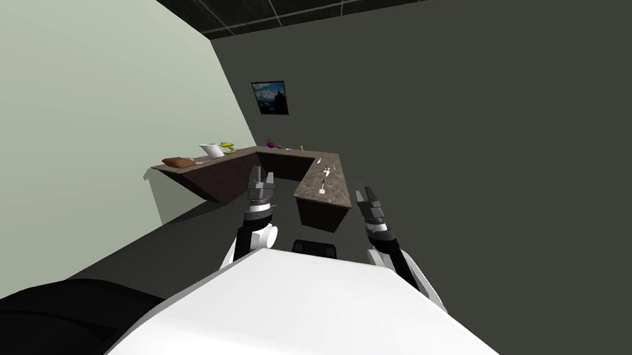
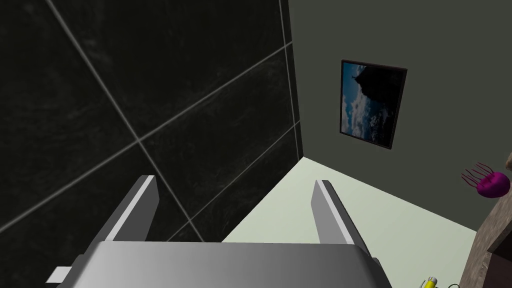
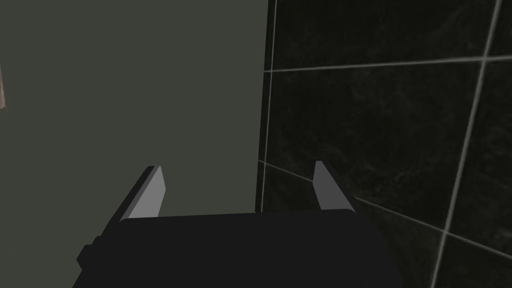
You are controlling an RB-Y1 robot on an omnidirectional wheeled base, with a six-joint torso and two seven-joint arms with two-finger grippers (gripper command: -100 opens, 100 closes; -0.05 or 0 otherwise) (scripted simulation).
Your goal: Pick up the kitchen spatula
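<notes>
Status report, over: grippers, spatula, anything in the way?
Left gripper, right gripper open, empty. Spatula flat on counter ahead, untouched. Small utensils lie beyond it.

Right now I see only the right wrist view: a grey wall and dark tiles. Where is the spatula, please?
Observer: The spatula lies on the brown counter, on the branch nearest you, ahead between the left pincer and the right pincer.
Operator: Is the left pincer free?
Observer: Yes, it is open and holds nothing.
Operator: What else is on the counter?
Observer: A purple object lies on the far branch, well away from the spatula.
</notes>
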